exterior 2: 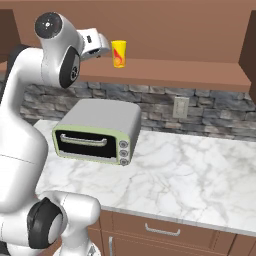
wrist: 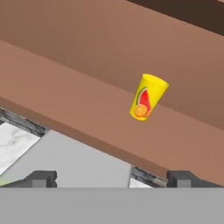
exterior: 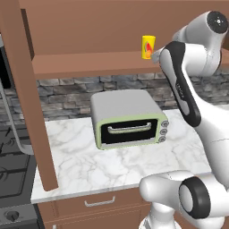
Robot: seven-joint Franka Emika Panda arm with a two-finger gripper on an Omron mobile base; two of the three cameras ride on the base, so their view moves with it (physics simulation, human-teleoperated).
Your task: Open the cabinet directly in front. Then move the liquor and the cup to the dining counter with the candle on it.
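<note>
Dark finger tips of the gripper (wrist: 112, 178) stand wide apart with nothing between them, aimed at the cup (wrist: 147, 97), which stands upright and alone on the bottom board of the cabinet (exterior: 89, 62) — near, but not yet within the jaws. The cabinet is already open: its door (exterior: 29, 96) swings out at the left of the left base view. No bottle stands on the part of the board that shows, so where the liquor is I cannot tell. Below sits a toaster oven (exterior 2: 97, 131) on the marble counter (exterior 2: 190, 175) — by my judgement, grasping and carrying the cup is still ahead.
</note>
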